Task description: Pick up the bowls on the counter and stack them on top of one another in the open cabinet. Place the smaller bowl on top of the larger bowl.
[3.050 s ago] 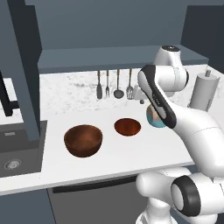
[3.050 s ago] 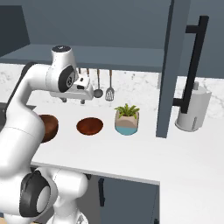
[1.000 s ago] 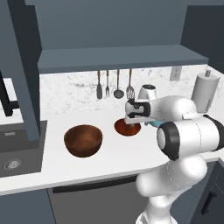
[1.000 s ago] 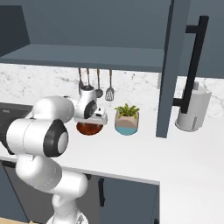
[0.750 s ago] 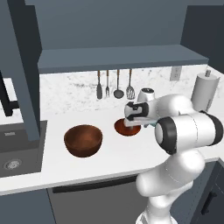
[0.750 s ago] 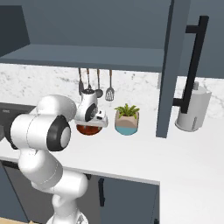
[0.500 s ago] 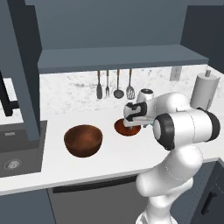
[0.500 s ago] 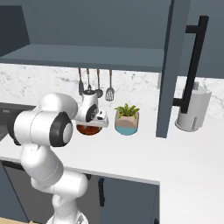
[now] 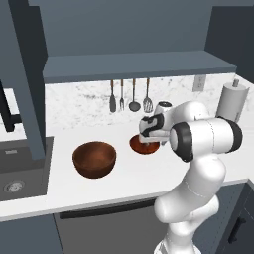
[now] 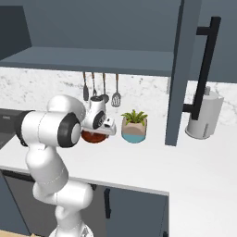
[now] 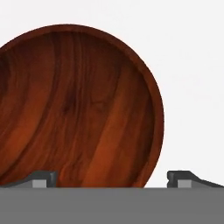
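Observation:
The smaller bowl (image 11: 74,105), shallow and reddish-brown, sits on the white counter (image 9: 129,173) under my gripper (image 11: 113,178). The gripper is open, and the bowl's right rim lies between its two fingertips (image 11: 43,177). From the left base view the gripper (image 9: 146,140) hangs just over the smaller bowl (image 9: 144,147) and hides part of it. To the left stands the larger bowl (image 9: 94,158), deep and dark brown. Above is the open cabinet (image 9: 134,67) shelf. In the right base view the gripper (image 10: 96,131) covers the smaller bowl (image 10: 94,137).
A teal-and-tan plant pot (image 10: 134,127) stands just right of the smaller bowl. Utensils (image 9: 130,96) hang on the back wall. A paper towel roll (image 9: 232,101) is at the far right, the dark sink (image 9: 15,168) at the left. The cabinet door (image 10: 183,69) hangs open.
The arm swung down from high above the counter and has sunk a little lower onto the smaller bowl. The jaws stayed open. Both bowls are where they were.

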You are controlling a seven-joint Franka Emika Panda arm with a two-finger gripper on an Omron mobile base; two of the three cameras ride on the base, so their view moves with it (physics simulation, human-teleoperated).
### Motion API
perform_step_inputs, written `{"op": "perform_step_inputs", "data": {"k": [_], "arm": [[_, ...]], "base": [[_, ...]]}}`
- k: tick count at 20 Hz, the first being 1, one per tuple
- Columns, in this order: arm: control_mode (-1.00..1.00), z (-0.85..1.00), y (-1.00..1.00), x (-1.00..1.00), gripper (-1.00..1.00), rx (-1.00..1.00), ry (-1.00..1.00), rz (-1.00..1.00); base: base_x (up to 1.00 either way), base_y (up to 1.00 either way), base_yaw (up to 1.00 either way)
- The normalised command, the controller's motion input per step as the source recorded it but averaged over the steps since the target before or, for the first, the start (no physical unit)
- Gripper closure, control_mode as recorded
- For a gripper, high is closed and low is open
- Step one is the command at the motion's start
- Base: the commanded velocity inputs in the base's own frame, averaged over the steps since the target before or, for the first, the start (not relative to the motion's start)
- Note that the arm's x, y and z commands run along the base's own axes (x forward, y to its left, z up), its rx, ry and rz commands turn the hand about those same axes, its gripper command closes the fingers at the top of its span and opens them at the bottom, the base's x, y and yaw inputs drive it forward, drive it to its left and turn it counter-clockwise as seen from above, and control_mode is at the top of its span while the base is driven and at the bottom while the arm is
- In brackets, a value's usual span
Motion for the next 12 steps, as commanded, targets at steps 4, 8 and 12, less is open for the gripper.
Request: {"op": "perform_step_inputs", "data": {"k": [4,8,12], "arm": [[-1.0,-0.34,0.0,0.0,-1.0,0.0,0.0,-0.05],[-1.0,-0.32,0.0,0.02,-1.0,0.0,0.0,-0.04],[-1.0,-0.26,0.0,0.04,-1.0,0.0,0.0,-0.03]], "base": [[0.0,0.0,0.0],[0.0,0.0,0.0],[0.0,0.0,0.0]]}}
